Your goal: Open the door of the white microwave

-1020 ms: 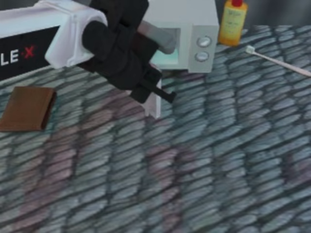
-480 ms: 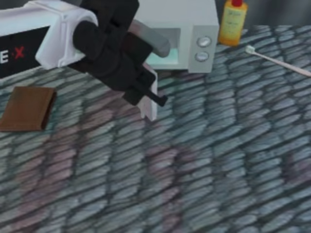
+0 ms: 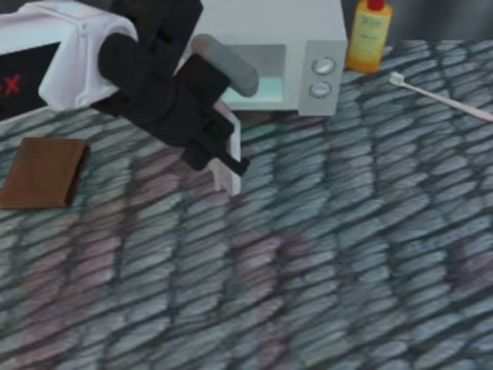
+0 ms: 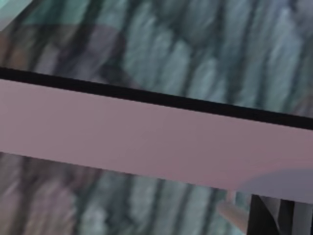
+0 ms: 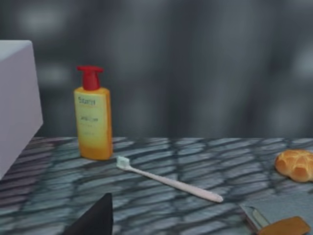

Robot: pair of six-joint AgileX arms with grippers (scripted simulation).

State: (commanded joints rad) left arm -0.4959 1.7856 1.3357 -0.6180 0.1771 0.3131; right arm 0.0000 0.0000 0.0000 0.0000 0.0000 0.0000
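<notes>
The white microwave (image 3: 289, 50) sits at the table's (image 3: 347, 254) far edge, its door (image 3: 229, 150) swung open. The left tool (image 3: 223, 158) grips the door's edge, largely hiding it; the right arm is out of sight.

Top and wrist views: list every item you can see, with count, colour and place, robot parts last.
microwave: one, white, far edge of the table, pale teal inside.
door: one, white, swung open toward the front, edge-on from above.
bottle: one, orange with a red pump, right of the microwave.
toothbrush: one, white, far right of the table.
wallet: one, brown, left side of the table.
bread roll: one, golden, seen only in the right wrist view.
table: one, grey-blue woven pattern.
left hand: one, black, at the door's outer edge.
right arm: not in the top view.
</notes>
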